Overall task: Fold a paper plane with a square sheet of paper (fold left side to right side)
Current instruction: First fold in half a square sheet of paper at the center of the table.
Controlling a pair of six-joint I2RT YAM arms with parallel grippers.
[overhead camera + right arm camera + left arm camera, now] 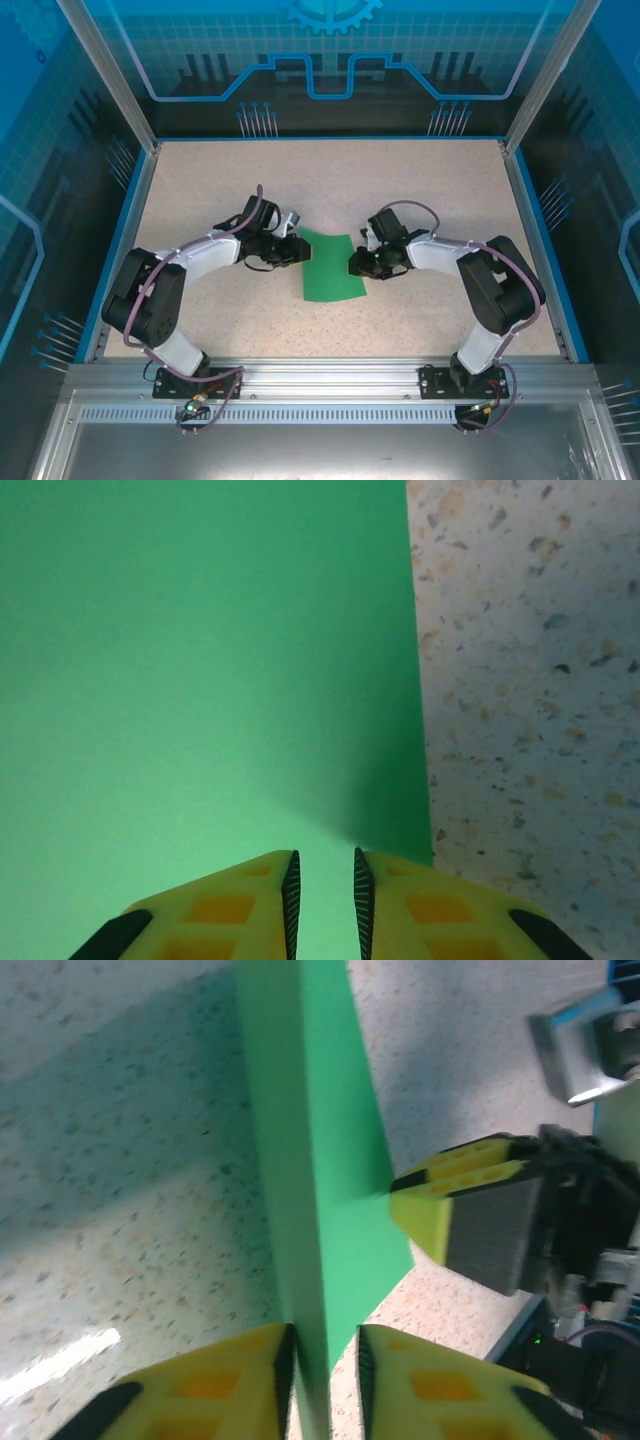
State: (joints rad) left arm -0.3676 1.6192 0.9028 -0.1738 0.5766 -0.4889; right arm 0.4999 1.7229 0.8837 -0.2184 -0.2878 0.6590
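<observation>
The square sheet of paper (333, 270) sits near the middle of the speckled table (250, 180), directly between the two arms. From above it is a bright green, plain, slightly bowed four-sided shape with an arm reaching in at each side edge.

The left tool (293, 250) meets the sheet's left edge. In the left wrist view the paper (310, 1160) rises off the table (120, 1210) along a long straight ridge that runs away from the camera. Its near end drops into the narrow gap of the left tool (326, 1380), between the yellow fingers. The jaws stand only slightly apart. From this angle I cannot tell whether the pads press the paper or merely flank it.

The right tool (357, 263) is at the opposite edge. Seen from the left wrist, the right tool (395, 1188) has its yellow tips drawn together on the sheet's far edge. In the right wrist view the right tool (323, 880) has its ribbed pads close together. Green paper (200, 680) spreads out ahead and to the left, and bare table (520, 680) lies along the right.
</observation>
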